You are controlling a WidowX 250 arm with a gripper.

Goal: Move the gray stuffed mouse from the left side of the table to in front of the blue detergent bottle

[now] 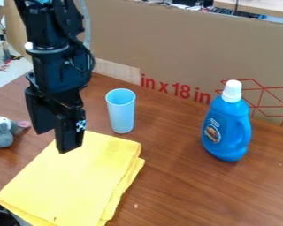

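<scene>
The black gripper (55,142) is hanging down in the left part of the frame, with the arm coming in from the upper left. Its two jaws are standing apart, one finger ending higher and further left in the frame than the other, and they are holding nothing between them. The fingertips are showing against the upper left part of a yellow cloth (73,176); whether they are touching it is hard to tell. The cloth is lying folded at the lower left, its layers showing along its right side and its lower part reaching the bottom edge of the frame. Just beyond its top edge, right of the gripper, a light blue cup (121,112) is standing upright with its open rim facing up. At the left edge, a grey plush toy (1,133) with a white patch and a pink part is resting near the cloth. Well apart from these, on the right side, a blue bottle (227,130) with a white cap (232,91) is standing upright, bearing a label with a round emblem and showing a handle on its right side. In the lower left corner, a dark object (1,217) is partly showing, cut off by the frame. The brown wooden table (197,194) is carrying the cloth, cup, toy and bottle, and behind it a cardboard panel (185,48) with red print is spanning the upper part of the frame.
</scene>
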